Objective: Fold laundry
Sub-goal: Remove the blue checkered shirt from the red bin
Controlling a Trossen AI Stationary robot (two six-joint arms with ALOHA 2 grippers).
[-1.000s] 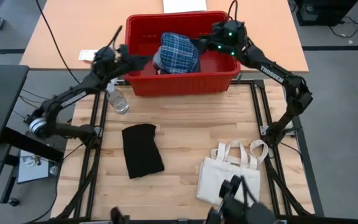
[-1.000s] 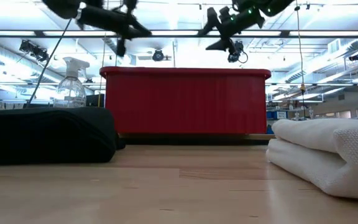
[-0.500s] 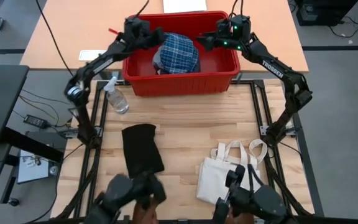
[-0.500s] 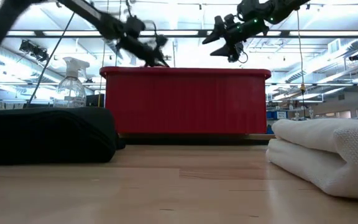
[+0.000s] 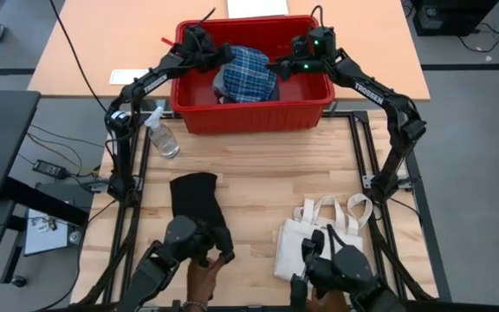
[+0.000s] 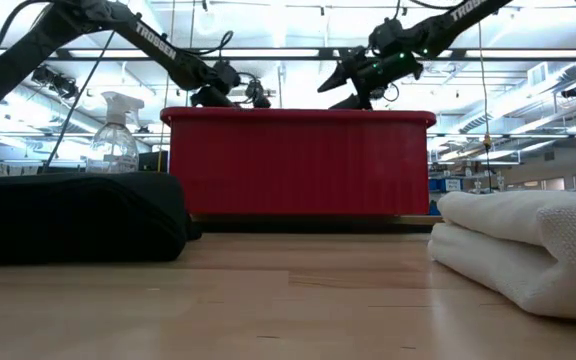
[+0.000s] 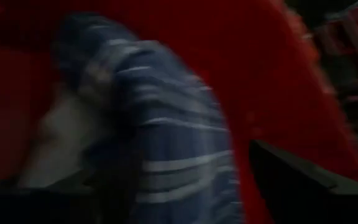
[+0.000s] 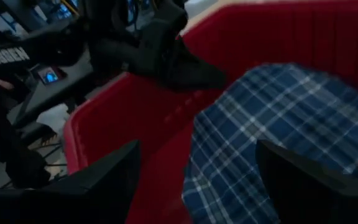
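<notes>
The plaid shirt (image 5: 248, 74) lies bunched in the red bin (image 5: 254, 117) at the frame's upper centre. The left gripper (image 5: 216, 57) hovers at its left edge and the right gripper (image 5: 277, 67) at its right, both with fingers apart. Each probably needs a firm pinch of a single layer of cloth before lifting. "TROSSEN" is printed on both arms.

A robotics lab was indicated by rows of ceiling striplights (image 6: 528, 75), cabled benches (seen beyond the table (image 5: 258, 186)) and mounted arms.
</notes>
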